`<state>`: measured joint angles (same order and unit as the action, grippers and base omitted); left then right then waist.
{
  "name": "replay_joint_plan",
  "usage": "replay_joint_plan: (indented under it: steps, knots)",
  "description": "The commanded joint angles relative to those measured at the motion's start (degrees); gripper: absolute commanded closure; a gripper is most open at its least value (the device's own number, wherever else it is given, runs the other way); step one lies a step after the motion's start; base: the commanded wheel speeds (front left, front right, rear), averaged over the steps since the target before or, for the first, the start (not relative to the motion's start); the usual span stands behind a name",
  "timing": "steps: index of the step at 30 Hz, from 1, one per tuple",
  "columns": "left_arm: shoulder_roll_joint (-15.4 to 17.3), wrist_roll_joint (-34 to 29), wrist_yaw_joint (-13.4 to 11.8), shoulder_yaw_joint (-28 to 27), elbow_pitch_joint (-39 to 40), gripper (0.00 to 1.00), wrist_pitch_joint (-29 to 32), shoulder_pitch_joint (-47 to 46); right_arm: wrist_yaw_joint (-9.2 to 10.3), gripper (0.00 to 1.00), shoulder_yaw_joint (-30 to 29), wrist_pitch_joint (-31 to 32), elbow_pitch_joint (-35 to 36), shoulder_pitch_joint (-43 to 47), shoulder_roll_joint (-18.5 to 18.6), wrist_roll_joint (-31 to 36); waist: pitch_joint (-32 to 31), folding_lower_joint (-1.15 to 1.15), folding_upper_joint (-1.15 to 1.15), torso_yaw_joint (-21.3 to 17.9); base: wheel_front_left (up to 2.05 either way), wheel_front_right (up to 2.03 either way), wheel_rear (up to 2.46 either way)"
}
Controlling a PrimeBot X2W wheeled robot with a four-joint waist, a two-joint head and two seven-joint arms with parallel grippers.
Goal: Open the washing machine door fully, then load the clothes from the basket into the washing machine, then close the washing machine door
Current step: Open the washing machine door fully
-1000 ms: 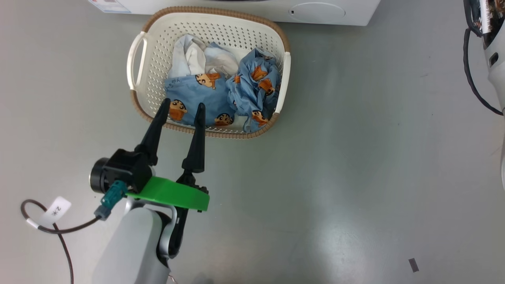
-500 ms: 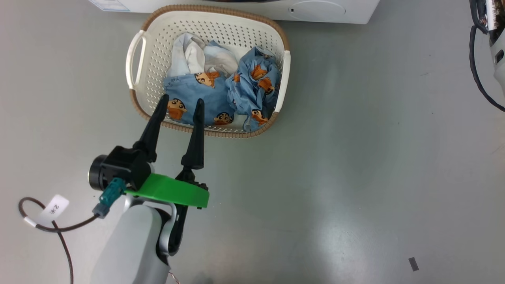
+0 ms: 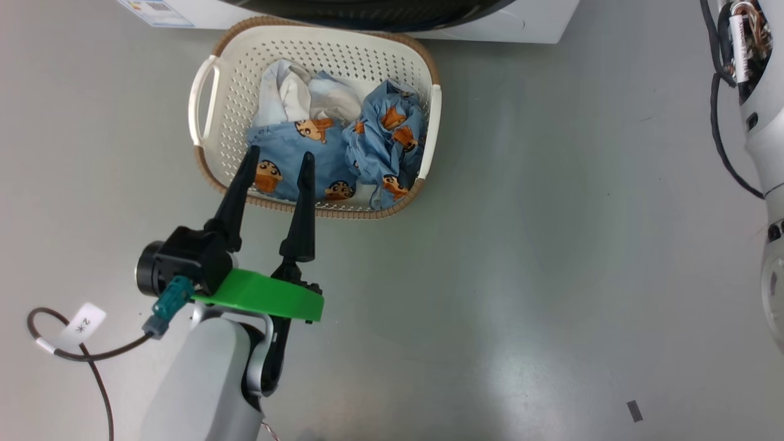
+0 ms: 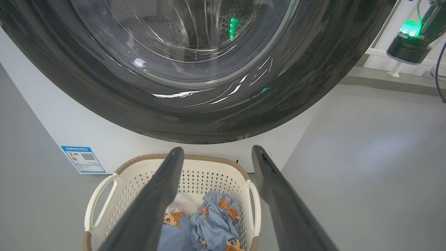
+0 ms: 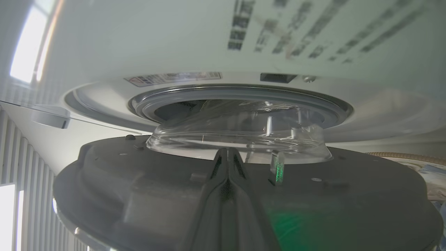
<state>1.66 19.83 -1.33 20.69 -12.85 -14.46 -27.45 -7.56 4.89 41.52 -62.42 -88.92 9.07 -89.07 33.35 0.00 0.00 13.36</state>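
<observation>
The cream basket (image 3: 197, 113) stands on the floor before the washing machine (image 3: 539, 24), holding light blue printed clothes (image 3: 367, 135) and a white piece (image 3: 294, 95). My left gripper (image 3: 280, 153) is open, its fingertips over the basket's near left corner and apart from the fabric. In the left wrist view the door's (image 4: 195, 115) black rim and glass loom above the basket (image 4: 153, 157) and clothes (image 4: 212, 223), between my open left gripper (image 4: 216, 150). My right gripper (image 5: 227, 151) is shut, lying along the door's dark inner face (image 5: 139, 181) below the glass bowl (image 5: 237, 136). The door stands ajar from the gasket (image 5: 240, 97).
Grey floor spreads to the right of the basket. My right arm's pale body with black cables (image 3: 759, 122) runs along the right edge. A tagged cable (image 3: 79, 321) loops at the lower left. A blue energy sticker (image 4: 83, 159) marks the machine's front.
The door's black rim has come into the top of the head view. The whole picture shifted slightly left and down with the camera. My left gripper holds the same open pose.
</observation>
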Motion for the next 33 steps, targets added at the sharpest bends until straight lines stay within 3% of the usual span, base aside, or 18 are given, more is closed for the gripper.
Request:
replay_joint_plan:
  steps: [1, 20, 33]
  knots:
    - [1.2, 0.0, -0.3, -1.6, 1.4, 0.0, -0.5, 0.0, 0.08, 1.0, 0.9, 1.9, 1.7, 2.9, -3.1, -0.3, -0.3, 0.0, 0.0, -0.2, 0.0, 0.0, 0.0]
    - [1.2, -0.5, 0.1, -2.0, 0.0, 0.0, -0.5, 2.5, 0.08, 1.0, 4.1, 9.2, 12.3, 16.9, -5.6, -2.7, -5.6, 0.0, 0.0, -1.4, 0.0, 0.0, 0.0]
    - [1.2, -0.7, 1.0, -2.2, -2.0, 0.0, -0.5, 6.6, 0.08, 1.0, 7.5, 10.0, 18.2, 27.2, -6.1, -6.5, -12.1, 0.0, 0.0, -0.8, 0.0, 0.0, 0.0]
